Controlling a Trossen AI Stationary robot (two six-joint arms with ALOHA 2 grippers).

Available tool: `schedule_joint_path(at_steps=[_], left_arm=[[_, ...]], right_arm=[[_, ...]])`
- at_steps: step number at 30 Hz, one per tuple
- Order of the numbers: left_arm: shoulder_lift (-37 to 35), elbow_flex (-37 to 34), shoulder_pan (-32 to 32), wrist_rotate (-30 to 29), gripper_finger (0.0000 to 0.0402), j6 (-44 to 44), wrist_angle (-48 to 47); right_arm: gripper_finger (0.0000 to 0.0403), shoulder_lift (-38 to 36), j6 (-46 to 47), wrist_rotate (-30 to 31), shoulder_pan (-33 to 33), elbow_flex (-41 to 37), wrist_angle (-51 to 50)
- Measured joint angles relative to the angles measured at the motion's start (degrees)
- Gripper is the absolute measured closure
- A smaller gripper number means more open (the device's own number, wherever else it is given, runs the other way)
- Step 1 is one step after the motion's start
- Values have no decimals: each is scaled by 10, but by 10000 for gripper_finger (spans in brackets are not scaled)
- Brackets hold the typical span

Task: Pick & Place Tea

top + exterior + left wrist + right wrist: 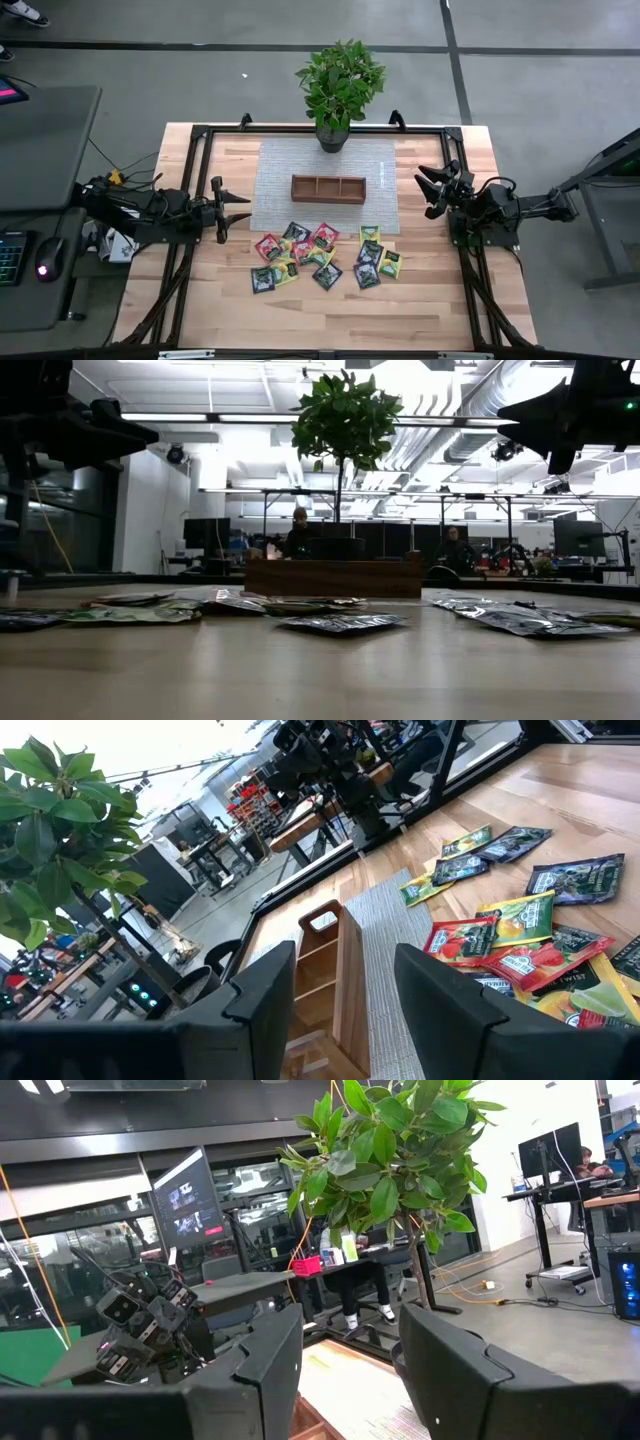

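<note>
High view alone shows both claws (pixel 232 207) (pixel 436 188) apart, flanking tea (pixel 322 256)

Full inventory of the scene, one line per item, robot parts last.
tea sachets: about a dozen, red, yellow-green and dark, scattered flat on the table in front of the tray
tray: one, brown wood, three compartments, on the mat, no sachets seen inside
mat: one, grey, at table centre
potted plant: one, green, at the mat's far edge
table: one, light wood
people: two, seated in the room behind
left pincer: open, above the table's left side, holding nothing
right pincer: open, above the right side, holding nothing
</note>
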Motion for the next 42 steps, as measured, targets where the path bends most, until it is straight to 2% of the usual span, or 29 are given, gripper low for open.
schedule_joint_path(at_steps=[31,36,42], left_arm=[[0,0,0,-1,231,0,4],[0,-1,0,-58,231,0,10],[0,-1,0,-50,231,0,11]], right_arm=[[238,0,0,0,0,0,0],[238,0,0,0,0,0,0],[238,0,0,0,0,0,0]])
